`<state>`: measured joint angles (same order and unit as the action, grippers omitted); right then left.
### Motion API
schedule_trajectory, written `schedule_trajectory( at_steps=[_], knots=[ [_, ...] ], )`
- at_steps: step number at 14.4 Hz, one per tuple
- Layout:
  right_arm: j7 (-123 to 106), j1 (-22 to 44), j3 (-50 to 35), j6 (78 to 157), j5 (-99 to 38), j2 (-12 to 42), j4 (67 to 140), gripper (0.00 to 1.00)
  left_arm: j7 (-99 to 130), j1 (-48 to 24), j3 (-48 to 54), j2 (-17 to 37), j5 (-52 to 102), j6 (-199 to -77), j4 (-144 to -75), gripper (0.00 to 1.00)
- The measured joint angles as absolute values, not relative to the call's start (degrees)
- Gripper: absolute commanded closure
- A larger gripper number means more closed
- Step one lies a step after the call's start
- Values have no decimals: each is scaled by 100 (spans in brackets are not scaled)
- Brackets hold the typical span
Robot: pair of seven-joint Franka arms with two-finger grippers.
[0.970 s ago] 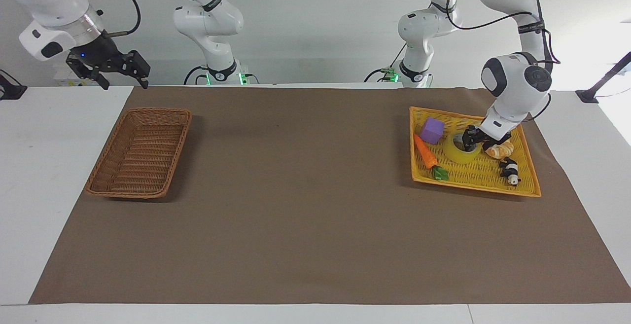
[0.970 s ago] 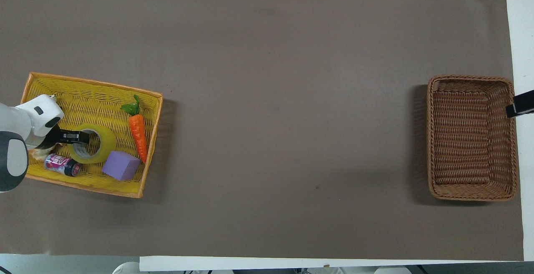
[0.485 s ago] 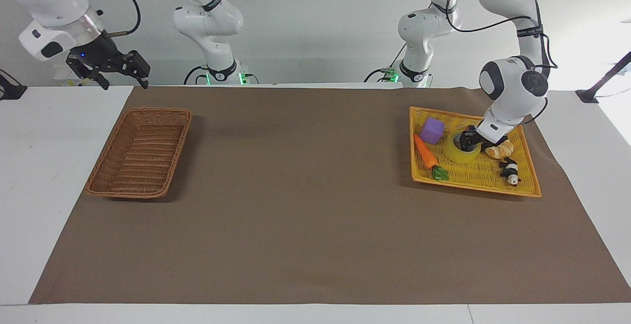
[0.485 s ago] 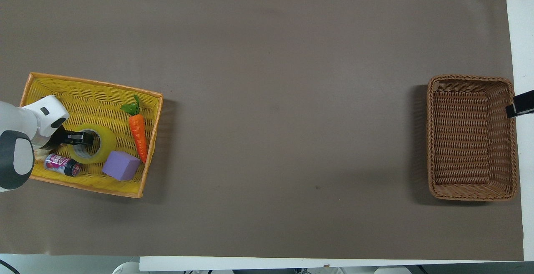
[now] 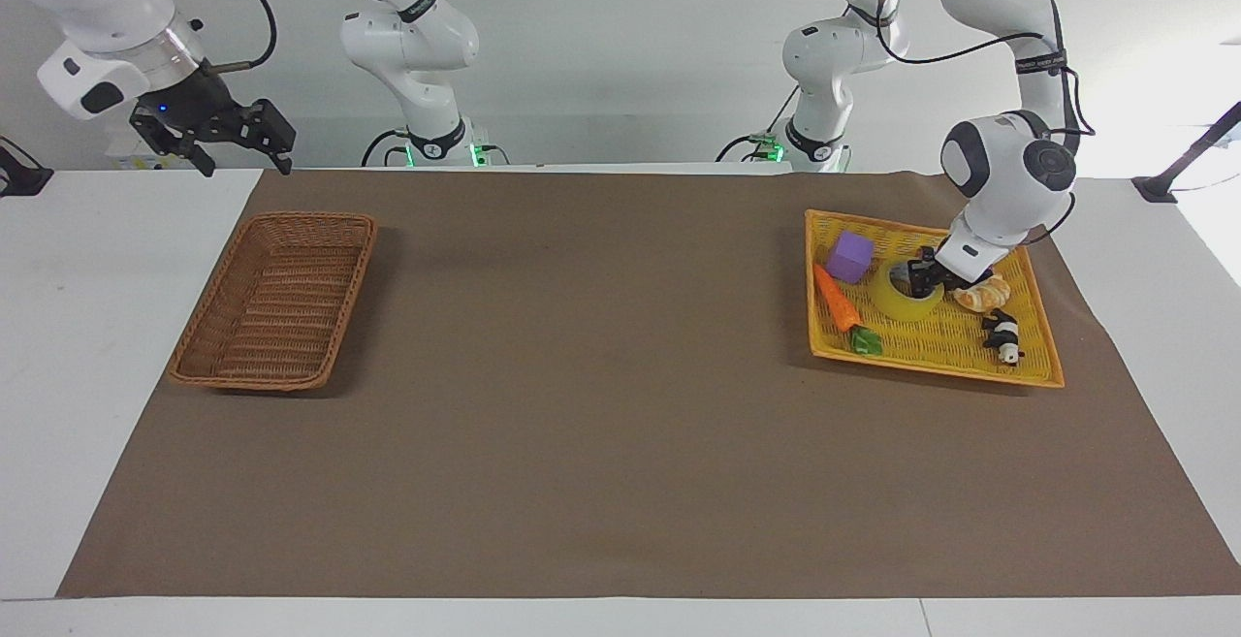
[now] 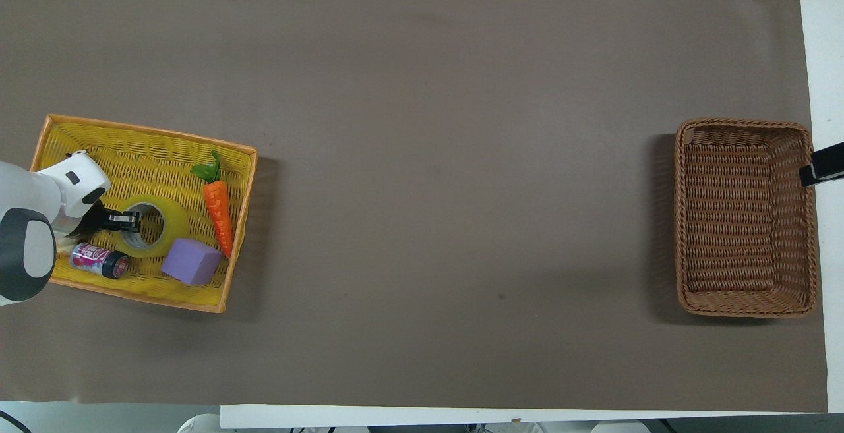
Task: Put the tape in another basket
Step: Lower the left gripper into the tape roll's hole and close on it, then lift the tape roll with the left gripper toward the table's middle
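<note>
The yellow tape point(image 5: 894, 304) lies flat in the yellow woven tray point(image 5: 931, 358), with its grey-white core facing up. My left gripper point(image 5: 921, 280) reaches down onto it, one finger inside the core and one outside, closing on the roll's wall. In the overhead view the left gripper point(image 6: 126, 221) covers the edge of the tape point(image 6: 170, 223) that lies toward the left arm's end. The brown wicker basket point(image 5: 271, 383) stands empty at the right arm's end of the table; it also shows in the overhead view point(image 6: 745, 123). My right gripper point(image 5: 218, 133) waits open in the air beside that basket.
The tray point(image 6: 145, 138) also holds an orange toy carrot point(image 5: 836, 302), a purple cube point(image 5: 851, 256), a bread-like toy point(image 5: 984, 296), a small black-and-white toy point(image 5: 1002, 336) and a small can point(image 6: 99, 260). A brown mat point(image 5: 601, 375) covers the table.
The left arm's wrist has sunk slightly, with the gripper still on the tape. The tape has barely shifted. The right arm has not moved.
</note>
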<state>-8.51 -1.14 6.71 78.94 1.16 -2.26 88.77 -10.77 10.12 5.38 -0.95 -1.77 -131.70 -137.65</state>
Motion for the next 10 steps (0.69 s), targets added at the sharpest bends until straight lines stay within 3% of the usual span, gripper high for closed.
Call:
schedule_trajectory(
  at_steps=[5, 10],
  knots=[
    [-851, -114, 671, 7894, 116, -226, 8877, 1, -1073, 973, 558, -89, -175, -12841, -13574, 100],
    [-851, -114, 671, 7894, 116, -226, 8877, 1, -703, 673, 587, -79, 598, -10624, -11583, 100]
  ],
)
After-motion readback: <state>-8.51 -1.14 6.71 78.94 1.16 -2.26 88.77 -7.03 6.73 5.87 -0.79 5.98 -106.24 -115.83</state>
